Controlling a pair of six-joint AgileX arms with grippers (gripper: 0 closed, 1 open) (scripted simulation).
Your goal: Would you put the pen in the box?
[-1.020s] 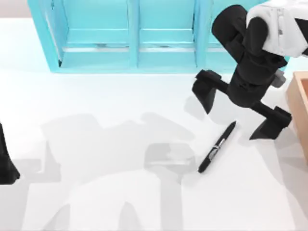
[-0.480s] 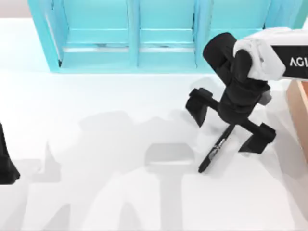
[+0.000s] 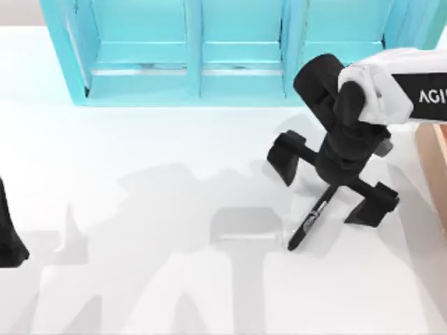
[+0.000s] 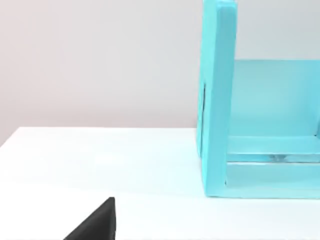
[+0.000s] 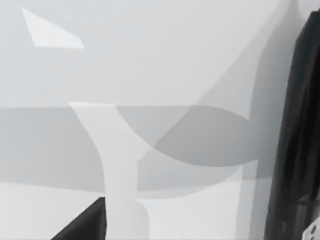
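The table (image 3: 140, 153) was a smooth, matte white surface crossed by soft grey shadows of the arms. Along its far edge stood a turquoise cabinet (image 3: 195, 56), built of flat, straight panels with upright dividers splitting it into bays; its paint looked even and slightly glossy.

The pen (image 3: 311, 222) was a slim, straight black rod with a small silver band or clip about halfway along. It lay flat on the table toward the right side, slanted so that one end pointed near and left and the other far and right. Its far-right end was hidden beneath the right arm's wrist, while the near-left end showed clear on the white surface.

The right gripper (image 3: 328, 187) hung directly over the pen's far part. Its two blocky, angular black fingers were spread wide apart, one to the left and far of the pen and the other to the right and near of it, so that the pen ran between them with neither finger touching it. The arm behind it combined a rounded black casing with a smooth white shell. In the right wrist view a long dark shape ran along one side over the shadowed table.

The box (image 3: 431, 157) showed as a sliver of light brown, wood-coloured wall at the table's right edge, well apart from the pen.

The left gripper (image 3: 8, 234) sat parked at the table's left edge, a dark wedge; whether its fingers were apart or together could not be told.
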